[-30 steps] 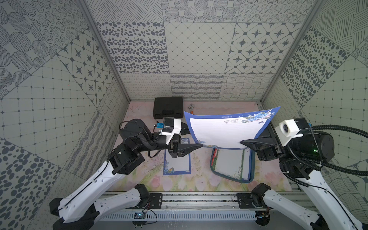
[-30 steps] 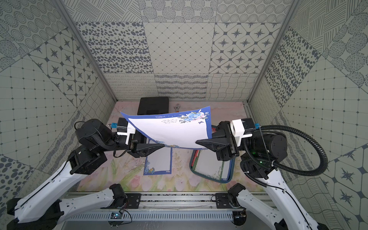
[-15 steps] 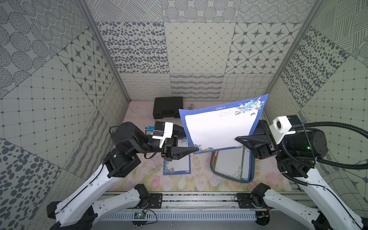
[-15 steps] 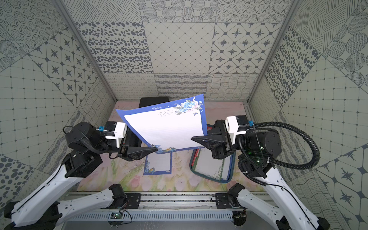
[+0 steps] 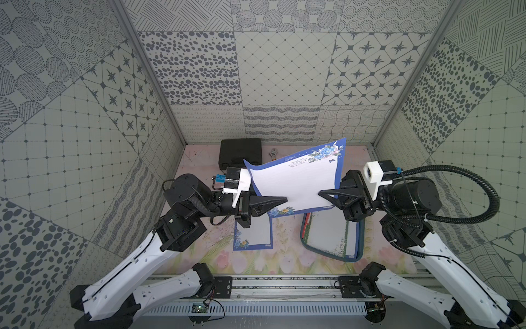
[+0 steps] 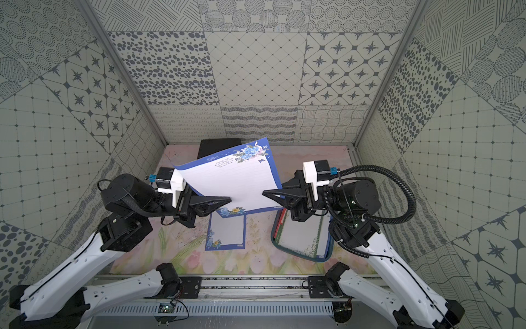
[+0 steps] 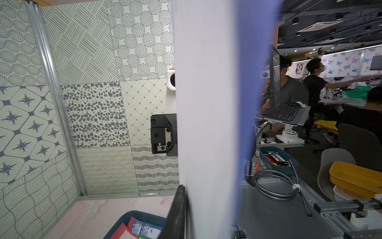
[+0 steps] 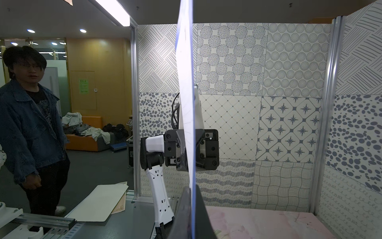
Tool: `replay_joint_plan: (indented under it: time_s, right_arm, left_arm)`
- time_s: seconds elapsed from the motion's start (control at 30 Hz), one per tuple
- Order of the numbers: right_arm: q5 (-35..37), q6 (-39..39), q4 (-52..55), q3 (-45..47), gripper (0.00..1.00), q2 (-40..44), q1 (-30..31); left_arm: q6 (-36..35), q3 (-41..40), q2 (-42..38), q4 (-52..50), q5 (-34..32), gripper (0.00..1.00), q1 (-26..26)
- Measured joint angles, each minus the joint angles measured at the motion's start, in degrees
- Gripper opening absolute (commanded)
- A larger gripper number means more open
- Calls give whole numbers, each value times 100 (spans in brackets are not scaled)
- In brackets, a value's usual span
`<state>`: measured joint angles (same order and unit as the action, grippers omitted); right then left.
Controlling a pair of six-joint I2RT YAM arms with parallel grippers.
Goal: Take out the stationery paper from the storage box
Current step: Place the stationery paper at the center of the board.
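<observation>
Top views evenly lit and sharp; straight lines bow toward edges. Left wrist view: stationery paper (image 7: 206, 103) against left gripper (image 7: 183, 192) blurred, washed out. Ceiling strip light (image 8: 113, 12) glares high above right gripper (image 8: 190, 207).

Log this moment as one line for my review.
left end effector: shut on sheet | right end effector: shut on sheet | sheet: lifted above mat | second sheet: on mat | box: more sheets inside

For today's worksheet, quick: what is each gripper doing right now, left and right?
Left gripper: closed, holding the blue-bordered stationery sheet.
Right gripper: closed, holding the same sheet.
</observation>
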<state>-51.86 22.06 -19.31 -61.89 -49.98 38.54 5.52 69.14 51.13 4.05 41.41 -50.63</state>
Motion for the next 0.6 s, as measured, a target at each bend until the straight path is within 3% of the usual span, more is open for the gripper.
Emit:
replay_joint_plan:
  time_s: [0.27, 0.33, 0.43, 0.6]
  right_arm:
    - [120, -63, 4, 122, 0, 17, 0]
    - [151, -92, 9, 164, 0, 35, 0]
    - [199, -136, 11, 212, 0, 61, 0]
    - [323, -177, 13, 315, 0, 68, 2]
  left_arm:
    - [177, -186, -15, 186, -214, 1, 0]
    - [205, -247, -39, 234, -339, 12, 0]
    - [295, -398, -125, 321, -560, 16, 0]
    - [376, -656, -273, 468, -901, 5, 0]
